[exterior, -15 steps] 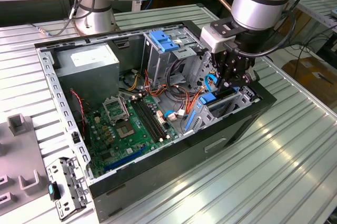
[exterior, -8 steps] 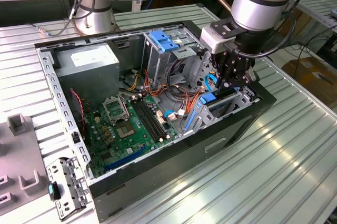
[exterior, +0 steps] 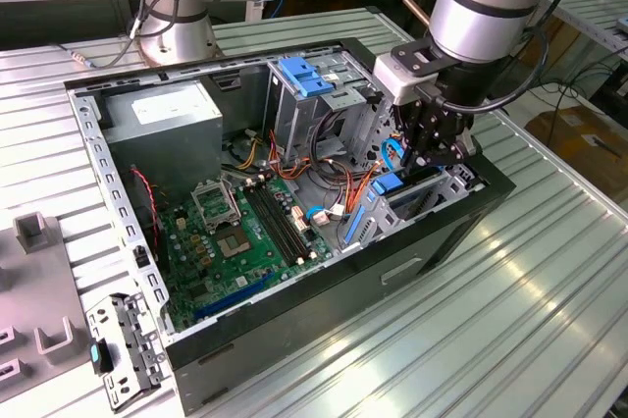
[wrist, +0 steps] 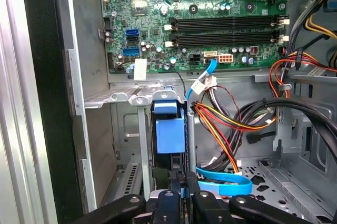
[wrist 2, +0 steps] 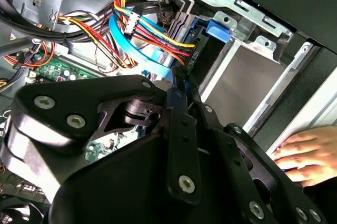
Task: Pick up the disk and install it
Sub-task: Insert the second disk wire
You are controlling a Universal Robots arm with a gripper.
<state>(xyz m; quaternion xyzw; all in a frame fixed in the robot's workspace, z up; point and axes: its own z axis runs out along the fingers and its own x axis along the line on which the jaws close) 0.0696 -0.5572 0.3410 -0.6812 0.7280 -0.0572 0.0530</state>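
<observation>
Nothing readable here, honestly. There's a white label (exterior: pixel 162 104) on top of the power supply (exterior: pixel 128 124) in the exterior view, but its print is just grey smudges. The first wrist view shows a small white sticker (wrist: pixel 140 69) on the edge of the motherboard (wrist: pixel 221 40), and it looks blank. The tiny white markings on that board are too small to make out. No numbers or signs can be read on the case (exterior: pixel 294 325) either.

A robotics lab: open computer case (exterior: pixel 294 192) on slatted aluminium workbench (exterior: pixel 510 300), cardboard boxes (exterior: pixel 589 138) nearby.
</observation>
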